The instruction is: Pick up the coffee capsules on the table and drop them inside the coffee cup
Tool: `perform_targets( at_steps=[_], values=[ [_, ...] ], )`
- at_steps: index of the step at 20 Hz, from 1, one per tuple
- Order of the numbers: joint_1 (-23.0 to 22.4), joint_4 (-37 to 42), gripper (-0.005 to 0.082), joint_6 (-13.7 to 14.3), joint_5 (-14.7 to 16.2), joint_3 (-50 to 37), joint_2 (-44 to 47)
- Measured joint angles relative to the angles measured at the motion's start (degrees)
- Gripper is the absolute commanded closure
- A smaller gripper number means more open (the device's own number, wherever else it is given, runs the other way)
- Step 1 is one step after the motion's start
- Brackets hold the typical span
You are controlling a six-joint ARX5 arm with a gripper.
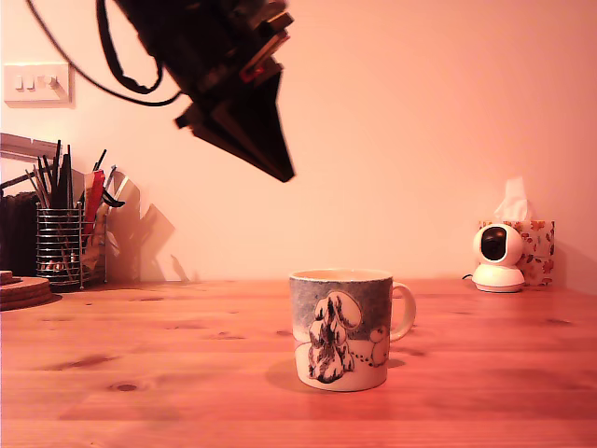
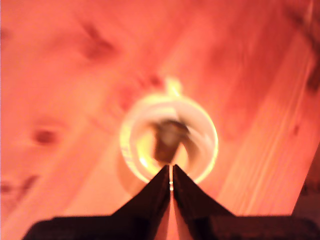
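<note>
Reddish pine table [image 1: 140,373] shows in both my feeds, with the coffee cup [image 1: 340,329] standing on it. My gripper [image 2: 171,176] hangs high above it, jaws all but closed on nothing, and a blurred dark capsule [image 2: 169,141] seems to lie inside the cup already. I'd judge it light, stiff and slick, best pinched across its tapered sides under the rim.

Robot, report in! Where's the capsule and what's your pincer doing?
Pincer shut, empty, high above the mug. Capsule looks to be inside the mug, blurry. Nothing in the way.
</note>
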Motion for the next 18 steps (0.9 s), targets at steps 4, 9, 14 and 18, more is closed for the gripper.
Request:
perform_targets(
  at_steps=[4, 9, 14, 18],
  values=[
    [2.54, 0.24, 0.0792, -0.98, -0.02, 0.00, -0.24],
    [6.99, 1.22, 0.0792, -1.97, -1.79, -0.02, -1.22],
    [12.70, 4.57, 0.0792, -3.06, -3.98, -1.11, -5.64],
    [18.27, 6.19, 0.0792, -3.23, -4.63, -5.27, -10.67]
  ],
)
